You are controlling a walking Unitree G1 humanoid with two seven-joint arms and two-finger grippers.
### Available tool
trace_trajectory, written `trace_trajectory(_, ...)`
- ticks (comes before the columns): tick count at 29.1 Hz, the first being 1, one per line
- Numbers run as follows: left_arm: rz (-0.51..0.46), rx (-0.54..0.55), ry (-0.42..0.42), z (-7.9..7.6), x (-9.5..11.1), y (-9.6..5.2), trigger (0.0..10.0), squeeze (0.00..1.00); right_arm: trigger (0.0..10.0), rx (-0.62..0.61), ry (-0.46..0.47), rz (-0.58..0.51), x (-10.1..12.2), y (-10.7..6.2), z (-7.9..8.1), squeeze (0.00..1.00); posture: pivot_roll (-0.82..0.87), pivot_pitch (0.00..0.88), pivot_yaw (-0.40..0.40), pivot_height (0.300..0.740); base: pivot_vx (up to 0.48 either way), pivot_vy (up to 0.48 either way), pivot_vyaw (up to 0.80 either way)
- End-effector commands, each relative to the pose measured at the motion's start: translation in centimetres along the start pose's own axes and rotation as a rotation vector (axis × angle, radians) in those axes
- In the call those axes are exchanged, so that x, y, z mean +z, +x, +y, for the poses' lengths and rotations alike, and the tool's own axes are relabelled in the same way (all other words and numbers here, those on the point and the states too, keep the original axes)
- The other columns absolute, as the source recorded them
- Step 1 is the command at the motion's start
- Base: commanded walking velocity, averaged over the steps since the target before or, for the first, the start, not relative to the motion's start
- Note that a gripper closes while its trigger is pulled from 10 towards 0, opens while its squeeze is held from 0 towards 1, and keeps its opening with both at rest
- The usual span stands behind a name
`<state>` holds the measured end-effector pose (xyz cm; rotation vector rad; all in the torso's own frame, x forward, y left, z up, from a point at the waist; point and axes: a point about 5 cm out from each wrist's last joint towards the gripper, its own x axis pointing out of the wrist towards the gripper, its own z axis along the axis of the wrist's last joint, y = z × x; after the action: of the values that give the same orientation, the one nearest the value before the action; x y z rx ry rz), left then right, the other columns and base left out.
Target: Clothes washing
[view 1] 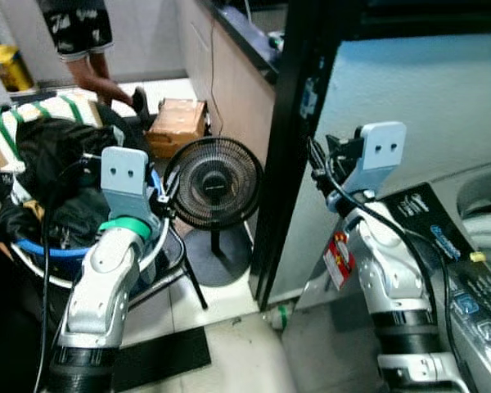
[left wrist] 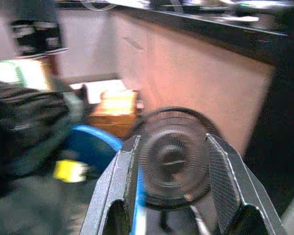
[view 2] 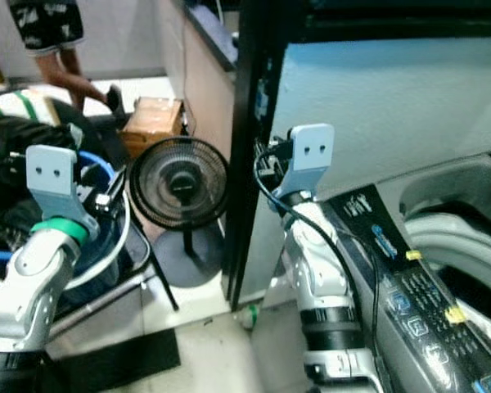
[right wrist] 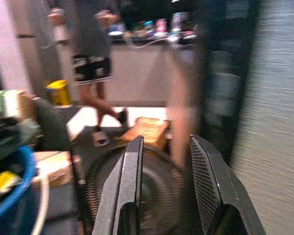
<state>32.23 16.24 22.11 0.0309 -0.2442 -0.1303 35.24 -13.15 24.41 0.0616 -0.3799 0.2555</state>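
Washing machine [view 2: 425,270] sits at robot's right w/ lid up, drum rim pale inside, dark control panel along its near edge. Left of the machine stands a black post or frame edge [view 1: 299,147], then a counter w/ tan front [view 1: 233,90] running back behind it. Further left of the machine, beyond the post, a blue laundry basket [view 1: 41,246] heaped w/ dark clothes [view 1: 53,160] rests on a metal stand. A person [view 1: 86,41] in dark patterned shorts stands well behind the basket. Black floor fan [view 1: 213,182] between basket and post, a brown cardboard box [view 1: 177,124] behind it. Left gripper [left wrist: 174,171] is raised beside the basket, fingers spread apart, nothing between them. Right gripper [right wrist: 165,186] is up just left of the machine by the post, fingers likewise apart and empty.
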Motion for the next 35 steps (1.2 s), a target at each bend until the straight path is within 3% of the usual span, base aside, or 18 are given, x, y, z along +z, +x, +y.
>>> trace_trajectory(1,0.023,0.007,-0.014,0.1,-0.5,0.0,10.0,0.00,10.0,0.006,0.004,0.009,-0.3,-0.2,0.0,0.00,0.02,0.034,-0.011,0.740,0.000,0.000,0.80)
trace_trajectory(6,0.021,0.005,-0.020,0.0,-0.4,0.1,10.0,0.00,10.0,0.004,0.013,0.010,-0.3,-0.3,0.1,0.00,0.02,0.036,-0.015,0.740,0.000,0.000,0.80)
trace_trajectory(14,0.021,-0.005,-0.037,-0.5,-0.4,-0.2,10.0,0.00,10.0,0.016,0.061,0.025,-0.7,-0.6,0.3,0.00,0.02,0.031,-0.028,0.740,0.000,0.392,0.00)
trace_trajectory(32,-0.026,0.065,-0.055,-0.7,-0.1,-0.3,10.0,0.00,10.0,0.082,0.051,0.054,-1.2,-0.6,1.0,0.00,0.02,0.000,-0.067,0.740,0.000,0.000,0.00)
trace_trajectory(35,-0.028,0.076,-0.062,-0.6,-0.2,-0.2,10.0,0.00,10.0,0.128,0.037,0.076,-1.7,-0.8,1.8,0.00,0.02,0.000,-0.065,0.740,0.200,0.000,0.00)
